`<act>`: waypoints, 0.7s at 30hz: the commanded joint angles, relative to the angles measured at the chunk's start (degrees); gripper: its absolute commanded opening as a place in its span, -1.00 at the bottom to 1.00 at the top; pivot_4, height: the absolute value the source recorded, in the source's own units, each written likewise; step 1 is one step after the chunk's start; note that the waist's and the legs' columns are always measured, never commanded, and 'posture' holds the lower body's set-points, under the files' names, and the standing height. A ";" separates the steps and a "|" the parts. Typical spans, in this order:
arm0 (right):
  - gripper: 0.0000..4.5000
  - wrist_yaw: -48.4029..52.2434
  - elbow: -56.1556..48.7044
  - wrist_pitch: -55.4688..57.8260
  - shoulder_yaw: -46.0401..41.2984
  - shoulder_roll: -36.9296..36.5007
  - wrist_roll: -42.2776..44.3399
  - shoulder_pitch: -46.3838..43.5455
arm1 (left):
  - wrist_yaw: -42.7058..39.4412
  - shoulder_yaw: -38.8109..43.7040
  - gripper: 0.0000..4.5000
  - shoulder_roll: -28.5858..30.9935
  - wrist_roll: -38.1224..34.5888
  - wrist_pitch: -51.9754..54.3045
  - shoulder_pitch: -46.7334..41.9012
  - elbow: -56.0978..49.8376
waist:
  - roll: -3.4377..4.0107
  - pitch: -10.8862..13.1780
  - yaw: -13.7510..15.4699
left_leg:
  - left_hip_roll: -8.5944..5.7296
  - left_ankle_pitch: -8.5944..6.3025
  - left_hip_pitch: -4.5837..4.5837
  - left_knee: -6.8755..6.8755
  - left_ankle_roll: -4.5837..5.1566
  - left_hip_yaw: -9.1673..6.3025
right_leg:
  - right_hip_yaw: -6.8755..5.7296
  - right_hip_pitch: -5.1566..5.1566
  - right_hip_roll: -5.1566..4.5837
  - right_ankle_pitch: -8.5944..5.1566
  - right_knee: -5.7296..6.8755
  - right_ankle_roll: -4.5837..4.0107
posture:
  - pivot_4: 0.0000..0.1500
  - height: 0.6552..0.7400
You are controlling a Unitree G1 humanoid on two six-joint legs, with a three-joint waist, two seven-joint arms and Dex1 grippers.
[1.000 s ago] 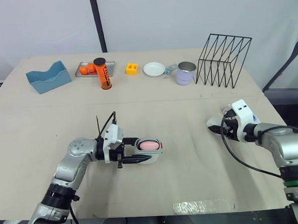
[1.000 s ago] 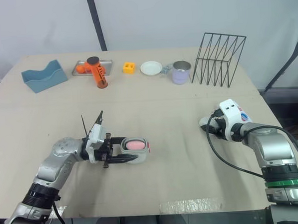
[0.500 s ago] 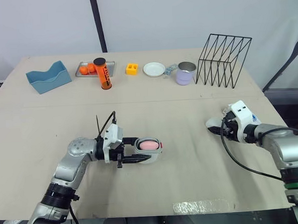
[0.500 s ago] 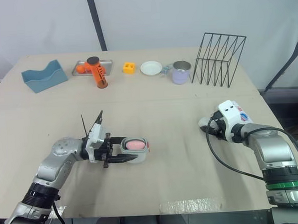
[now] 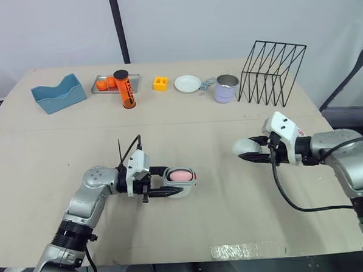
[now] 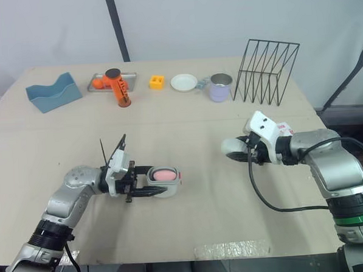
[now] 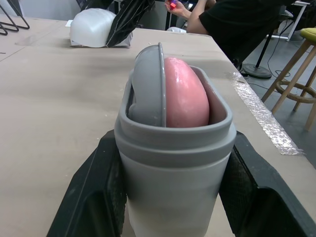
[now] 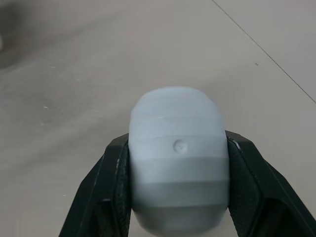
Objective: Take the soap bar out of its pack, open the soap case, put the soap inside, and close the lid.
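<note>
- The left gripper (image 5: 172,184) has its two black fingers (image 7: 94,197) clamped on the long sides of a grey oval plastic soap case (image 7: 173,163).
- The case sits low over the beige wooden table (image 5: 210,214), left of centre. Whether it rests on the surface I cannot tell.
- The top of the case is open, and a pink rounded soap bar (image 7: 185,98) lies inside it.
- A thin grey curved insert (image 7: 148,84) stands on edge in the case, pressed against one side of the soap.
- The right gripper (image 8: 177,197) has its fingers closed on a pale grey domed plastic lid (image 8: 175,148), one finger on each side.
- The lid is right of centre, well apart from the case, with its rounded end pointing towards the case. I cannot tell whether it touches the table.
- Along the far edge of the table, from the robot's left to its right, stand:
  - a blue plastic bin (image 5: 59,93);
  - a small metal tray (image 5: 103,85) with orange pieces on it;
  - an orange cylinder with a black cap (image 5: 125,89);
  - a yellow block (image 5: 161,83);
  - a white round plate (image 5: 187,84);
  - a lilac metal mug (image 5: 226,88);
  - a black wire rack (image 5: 272,73).
- A strip of clear tape (image 5: 245,250) lies along the near edge of the table.
- In the left wrist view, a person in a dark top (image 7: 232,19) sits beyond the table, near a wooden stool (image 7: 296,74).
</note>
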 commanded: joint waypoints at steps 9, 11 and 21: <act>-0.16 8.11 -9.73 3.72 3.72 -0.13 5.72 -11.74 | -0.56 -0.26 -0.15 -1.60 0.50 -2.47 -1.15 0.60 | 0.00 0.00 0.09 | -0.01 0.00 -0.03 0.01 0.00 -0.03 | -0.04 0.00 -0.02 0.00 -0.01 0.00 | 1.00 1.00; -0.16 8.25 -11.17 4.71 4.32 1.21 7.23 -13.25 | -0.48 -0.08 -0.15 -2.12 0.54 -2.82 -1.27 1.24 | 0.00 0.00 0.07 | 0.00 0.00 -0.03 0.00 0.00 -0.04 | -0.05 0.00 -0.02 0.00 -0.02 0.00 | 1.00 1.00; -0.16 7.05 -15.94 6.81 9.30 6.78 9.30 -14.19 | -2.09 -0.59 -0.15 -2.97 2.26 -8.81 -0.67 4.92 | 0.00 0.00 0.11 | 0.00 0.00 -0.05 0.01 0.00 -0.07 | -0.08 0.00 -0.03 0.00 -0.01 -0.01 | 1.00 1.00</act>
